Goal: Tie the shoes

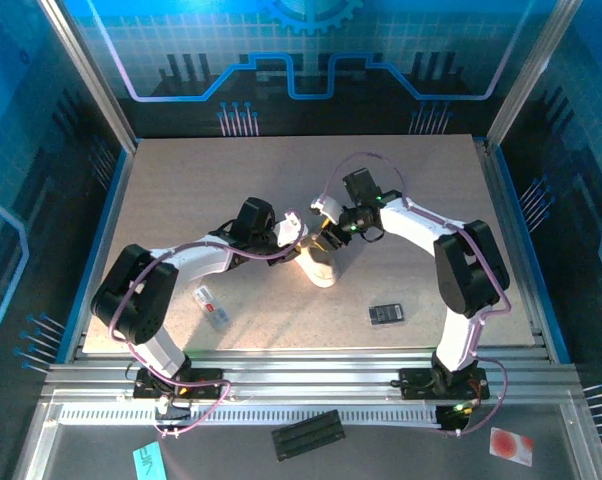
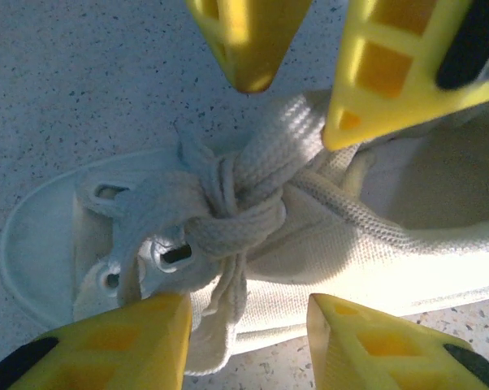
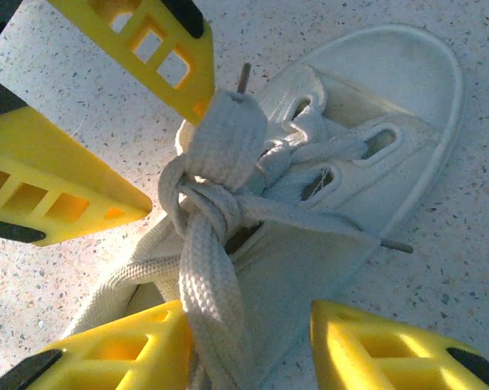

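The small cream shoe (image 1: 321, 266) lies mid-table, toe toward the near edge. Its laces are tied in a knot (image 2: 228, 213) over the tongue, the same knot (image 3: 216, 203) in the right wrist view. My left gripper (image 2: 246, 318) hovers over the shoe's side, open; one lace loop (image 2: 220, 325) hangs against its left finger. My right gripper (image 3: 248, 313) is open too, and the other loop (image 3: 216, 301) rests against its left finger. In the top view the left gripper (image 1: 301, 238) and right gripper (image 1: 327, 232) meet tip to tip above the shoe.
A small black device (image 1: 386, 314) lies right of the shoe and a white-and-red packet (image 1: 211, 306) lies to its left, both near the table's front edge (image 1: 311, 350). Blue walls enclose the table.
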